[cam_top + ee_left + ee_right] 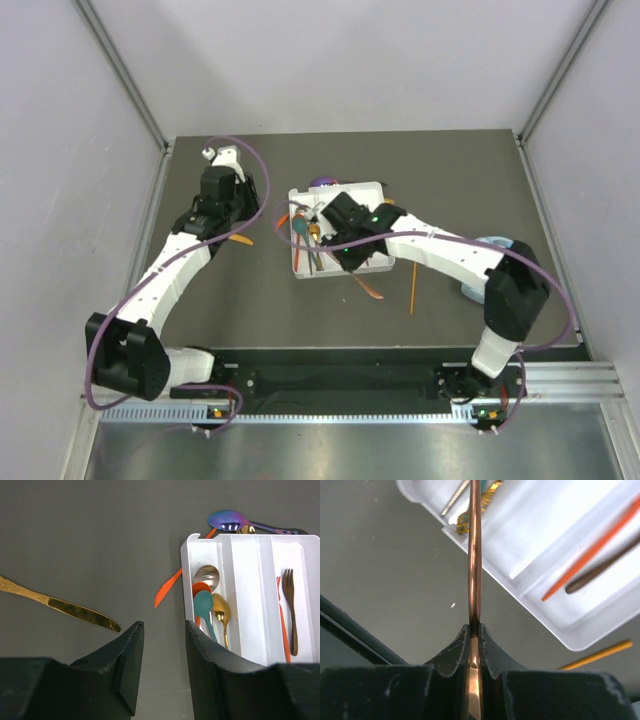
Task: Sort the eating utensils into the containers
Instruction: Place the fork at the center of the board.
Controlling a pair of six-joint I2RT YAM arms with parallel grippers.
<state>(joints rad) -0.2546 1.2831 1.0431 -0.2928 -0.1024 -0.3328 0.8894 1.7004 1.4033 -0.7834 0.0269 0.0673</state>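
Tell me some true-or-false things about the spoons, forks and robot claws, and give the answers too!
1. The right gripper pinches a thin copper-coloured utensil. True.
2. The left gripper holds the gold knife. False: it is open and empty, and the knife lies on the table.
3. The teal spoon lies in the white tray. True.
4. The purple spoon is inside the tray. False: it lies outside, past the tray's end.
5. The brown fork shares the teal spoon's compartment. False: it lies in a different compartment.
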